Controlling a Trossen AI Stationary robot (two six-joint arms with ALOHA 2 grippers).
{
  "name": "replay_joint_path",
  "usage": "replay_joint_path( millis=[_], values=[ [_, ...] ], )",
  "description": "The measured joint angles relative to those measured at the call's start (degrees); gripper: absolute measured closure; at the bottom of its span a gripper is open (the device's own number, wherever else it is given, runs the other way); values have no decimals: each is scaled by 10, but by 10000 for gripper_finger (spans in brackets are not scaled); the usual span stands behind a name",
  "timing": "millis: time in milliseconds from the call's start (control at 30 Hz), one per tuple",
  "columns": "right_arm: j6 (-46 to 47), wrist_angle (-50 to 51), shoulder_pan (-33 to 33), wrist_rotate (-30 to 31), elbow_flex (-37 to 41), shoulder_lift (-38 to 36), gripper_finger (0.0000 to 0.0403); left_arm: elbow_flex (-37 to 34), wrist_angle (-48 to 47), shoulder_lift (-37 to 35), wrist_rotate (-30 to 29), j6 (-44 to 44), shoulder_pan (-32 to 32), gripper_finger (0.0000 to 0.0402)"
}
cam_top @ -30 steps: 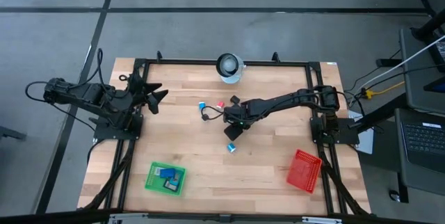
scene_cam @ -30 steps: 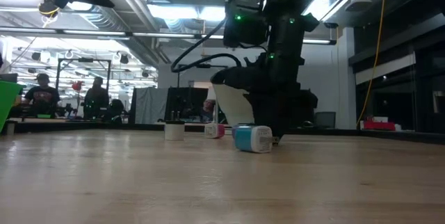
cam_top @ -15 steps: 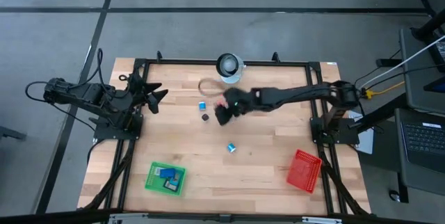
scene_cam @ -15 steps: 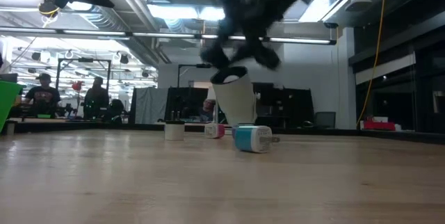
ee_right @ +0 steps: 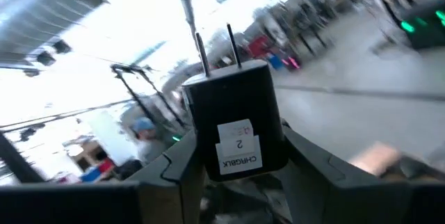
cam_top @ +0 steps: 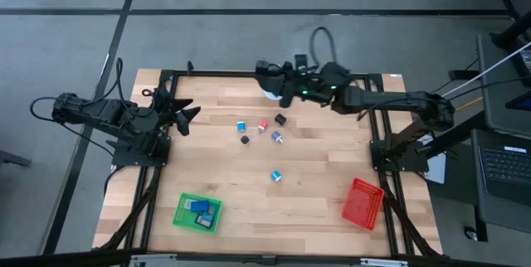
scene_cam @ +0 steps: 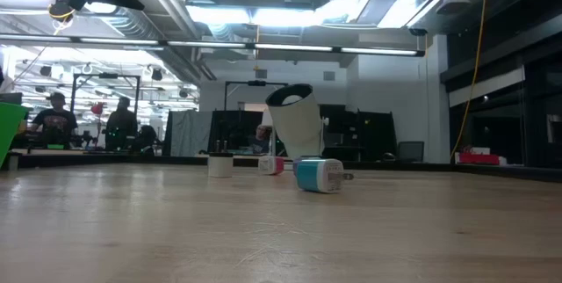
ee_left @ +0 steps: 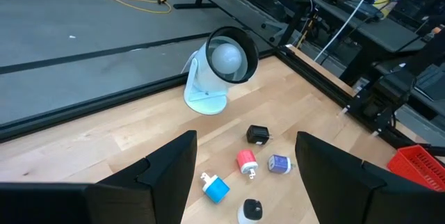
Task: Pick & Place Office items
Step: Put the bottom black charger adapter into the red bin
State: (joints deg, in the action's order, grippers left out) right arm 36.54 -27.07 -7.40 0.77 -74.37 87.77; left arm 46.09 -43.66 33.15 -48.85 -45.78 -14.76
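From above, I have the pale wooden slatted tabletop (cam_top: 315, 176) with grey floor around it. My right gripper (cam_top: 286, 84) sits raised at the far edge beside the white ring-shaped lamp (cam_top: 270, 76); my left gripper (cam_top: 184, 116) waits at the left side, fingers spread. Loose small office items (cam_top: 261, 130) lie mid-table, with a blue one (cam_top: 275, 176) nearer; the green mesh basket (cam_top: 197, 213) holds a few, and the red mesh basket (cam_top: 363, 203) sits near right.

At table level, a blue-and-white charger block (scene_cam: 318, 175) lies ahead of the lamp, against a lit workshop with people behind.

My left wrist camera shows the lamp and five small pieces.

My right wrist camera shows the fingers clamped on a black plug-in charger (ee_right: 236, 123), probably well off the table; the background is smeared.
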Motion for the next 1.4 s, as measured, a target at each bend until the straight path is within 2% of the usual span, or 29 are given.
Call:
replay_joint_path(
  millis=[200, 300, 433, 667, 800, 900, 967, 1067, 1400],
  values=[
    [-36, 47, 13, -12, 0, -64, 253, 0, -1, 0, 3, 1, 0, 162],
    [-50, 114, 37, 11, 0, -99, 253, 0, -3, 0, 3, 1, 0, 162],
    [-59, 240, 82, 76, 0, -148, 253, 0, -3, 0, 3, 1, 0, 162],
    [-17, 447, 171, 244, 0, -228, 253, 0, -3, 0, 13, -4, 0, 162],
    [78, 621, 223, 350, 0, -272, 253, 0, -3, 0, 21, -5, 0, 162],
    [185, 759, 259, 388, 0, -292, 253, 0, -3, 0, 21, -5, 0, 162],
    [249, 829, 277, 383, 0, -295, 253, 0, -4, 0, 21, -7, 0, 162],
    [316, 908, 295, 326, 0, -292, 253, 0, -4, 0, 21, -12, 0, 162],
    [404, 1058, 347, 78, 0, -261, 253, 0, -4, 0, 19, -15, 0, 162]
  ],
)
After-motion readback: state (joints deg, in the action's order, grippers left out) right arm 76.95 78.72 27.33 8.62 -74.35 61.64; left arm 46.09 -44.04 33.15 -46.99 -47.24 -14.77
